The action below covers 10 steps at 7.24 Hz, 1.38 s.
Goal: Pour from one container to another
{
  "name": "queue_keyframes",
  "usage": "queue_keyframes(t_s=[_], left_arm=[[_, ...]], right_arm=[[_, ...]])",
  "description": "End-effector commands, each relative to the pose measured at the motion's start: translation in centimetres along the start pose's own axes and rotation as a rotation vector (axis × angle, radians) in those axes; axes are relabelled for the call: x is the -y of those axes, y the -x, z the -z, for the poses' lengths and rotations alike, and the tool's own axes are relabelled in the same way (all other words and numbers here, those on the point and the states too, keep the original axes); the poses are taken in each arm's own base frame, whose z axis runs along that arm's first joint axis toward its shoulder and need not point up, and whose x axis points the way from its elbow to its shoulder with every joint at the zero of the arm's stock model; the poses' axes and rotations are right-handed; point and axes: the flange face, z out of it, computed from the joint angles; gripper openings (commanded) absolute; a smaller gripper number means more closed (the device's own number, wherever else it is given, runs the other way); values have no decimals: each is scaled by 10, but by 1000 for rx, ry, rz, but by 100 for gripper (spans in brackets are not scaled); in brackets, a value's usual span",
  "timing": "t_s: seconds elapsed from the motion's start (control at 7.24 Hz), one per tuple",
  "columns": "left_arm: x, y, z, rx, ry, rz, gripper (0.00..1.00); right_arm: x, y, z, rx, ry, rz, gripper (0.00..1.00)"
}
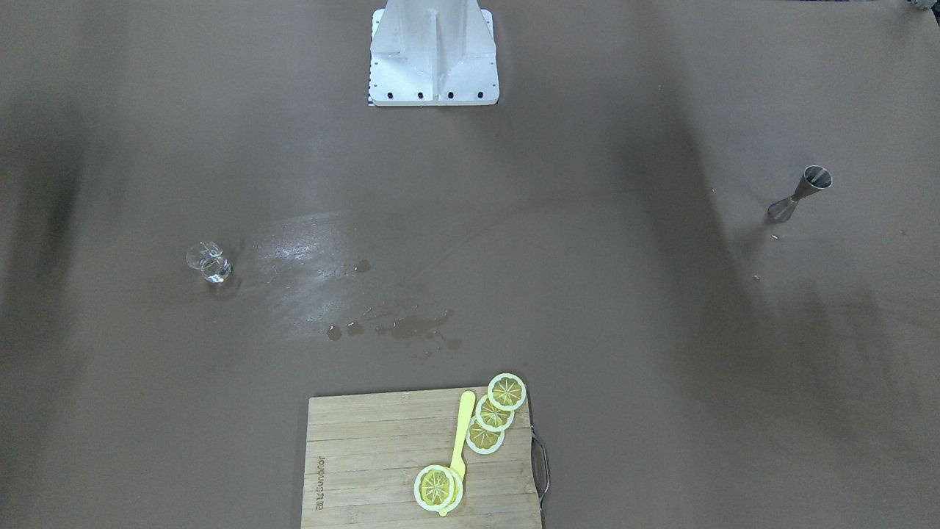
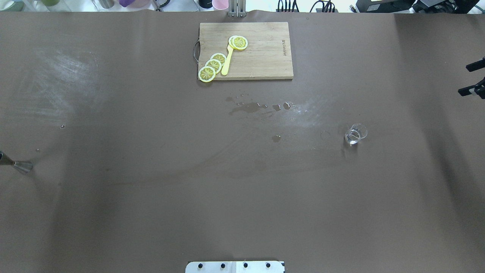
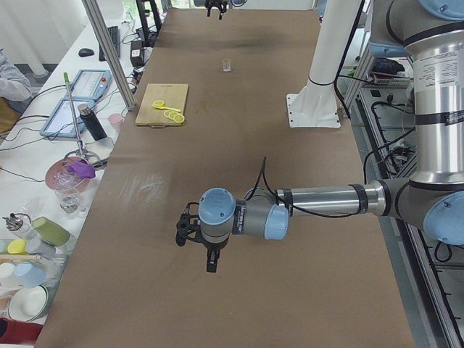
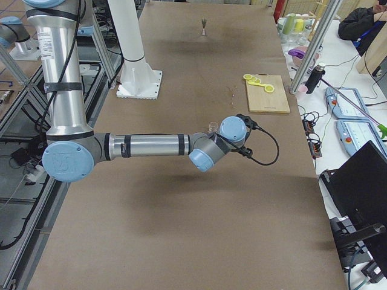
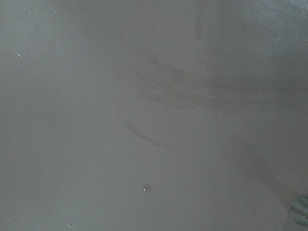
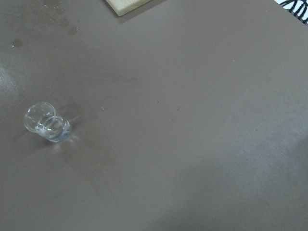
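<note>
A small clear glass (image 1: 209,262) (image 2: 355,133) (image 6: 47,123) stands upright on the brown table on my right side, with a little clear liquid in it. A steel jigger (image 1: 800,192) (image 2: 17,163) (image 4: 204,25) stands far off at the table's left end. My right gripper (image 2: 463,80) shows at the overhead view's right edge, raised and well right of the glass. Its two black fingers are apart with nothing between them. My left gripper (image 3: 194,235) hangs above bare table at the left end. It shows only in the exterior left view, and it is open.
A wooden cutting board (image 2: 265,60) at the table's far edge carries lemon slices (image 2: 213,65) and a yellow utensil (image 2: 227,60). Small puddles (image 2: 248,107) lie between board and glass. The robot's base (image 1: 433,55) stands at the near edge. A person's sleeve (image 3: 11,76) shows at the side bench.
</note>
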Motion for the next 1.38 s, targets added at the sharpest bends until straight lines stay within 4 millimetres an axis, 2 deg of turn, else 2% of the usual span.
queue_keyframes(t_s=[0.0,0.14,0.55,0.83,1.11,1.24], left_arm=[[0,0,-1,0,2,6,98],[0,0,-1,0,2,6,98],[0,1,-1,-2,3,7,98],[0,1,-1,1,2,1,98],[-1,1,-1,6,2,1,98],[2,-7,11,2,-21,-11,98]], right_arm=[[0,31,-31,56,-95,41,100],[0,37,-34,58,-113,87,100],[-4,60,-65,83,-141,191,100],[-1,87,-98,134,-151,262,100],[1,103,-123,122,-154,306,100],[-7,104,-135,111,-138,342,100]])
